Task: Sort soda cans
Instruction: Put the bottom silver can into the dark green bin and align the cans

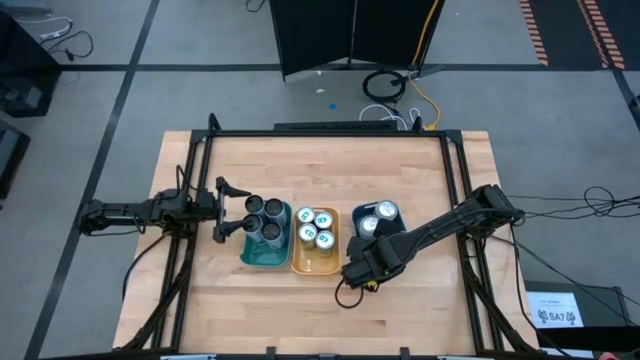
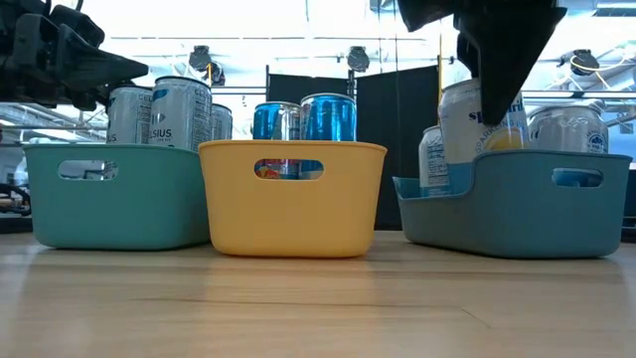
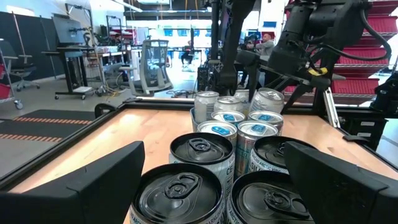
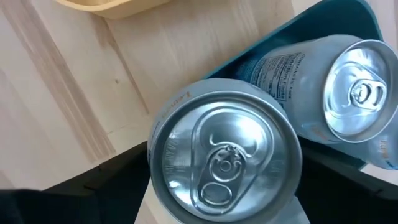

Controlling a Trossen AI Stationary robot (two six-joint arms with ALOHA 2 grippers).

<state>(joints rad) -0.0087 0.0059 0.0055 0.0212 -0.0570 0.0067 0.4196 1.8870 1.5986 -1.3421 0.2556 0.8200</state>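
Four dark-topped soda cans (image 1: 263,215) stand in the teal tray (image 1: 250,255). Several cans with blue-green tops (image 1: 315,229) stand in the orange tray (image 1: 300,264), and silver-topped cans (image 1: 377,217) are in the blue tray (image 1: 357,215). My left gripper (image 1: 222,210) hangs open just left of the teal tray; in its wrist view its fingers (image 3: 99,186) flank the dark cans (image 3: 205,155) without touching them. My right gripper (image 1: 362,268) is over the blue tray's near end, opening around a silver can (image 4: 224,162). My right gripper (image 2: 492,70) is letting go of the silver can at its upper side wall (image 2: 459,109), one finger (image 4: 106,183) on each side, coming from above and pointing down along the can. The can sits slightly tilted, top up. The blue tray's wall (image 2: 517,199) hides its bottom.
The three trays stand side by side in the middle of the wooden table (image 1: 330,320), teal, orange, blue from left to right. Another silver can (image 4: 354,93) lies close beside the one at my right gripper in the blue tray. Bare table shows before and behind the trays.
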